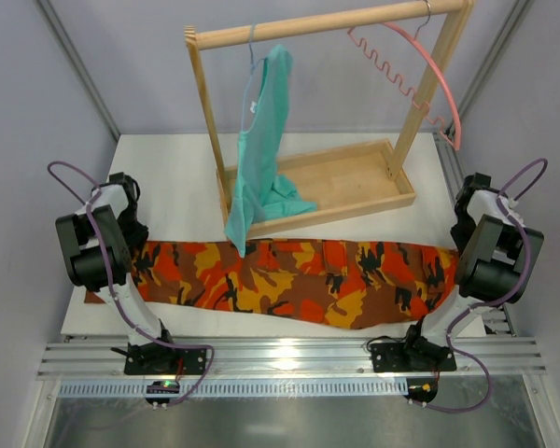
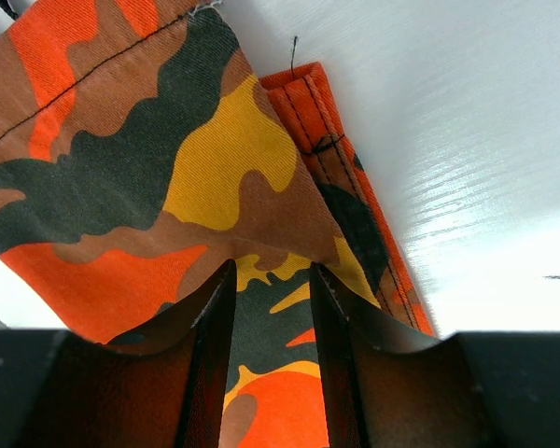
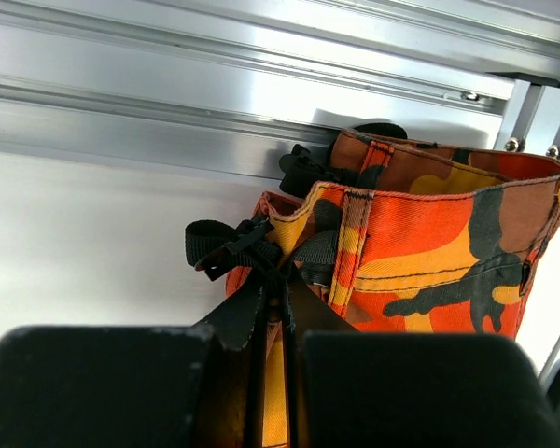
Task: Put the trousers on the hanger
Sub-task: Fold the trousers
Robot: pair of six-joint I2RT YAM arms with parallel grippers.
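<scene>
This looks like a robot test lab. Two robot arms are bolted to a metal rail by a white table, with plain gray walls around.

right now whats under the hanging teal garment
Its lower end drapes into the wooden rack's tray, and its lowest tip overlaps the top edge of the orange camouflage trousers on the white table. What lies beneath the bunched teal garment is covered.

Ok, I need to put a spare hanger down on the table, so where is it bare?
Bare white table lies left of the wooden rack, behind the trousers, plus a thin strip along the near edge under them. The middle band is crowded: trousers span arm to arm, and the teal garment droops onto them.
</scene>
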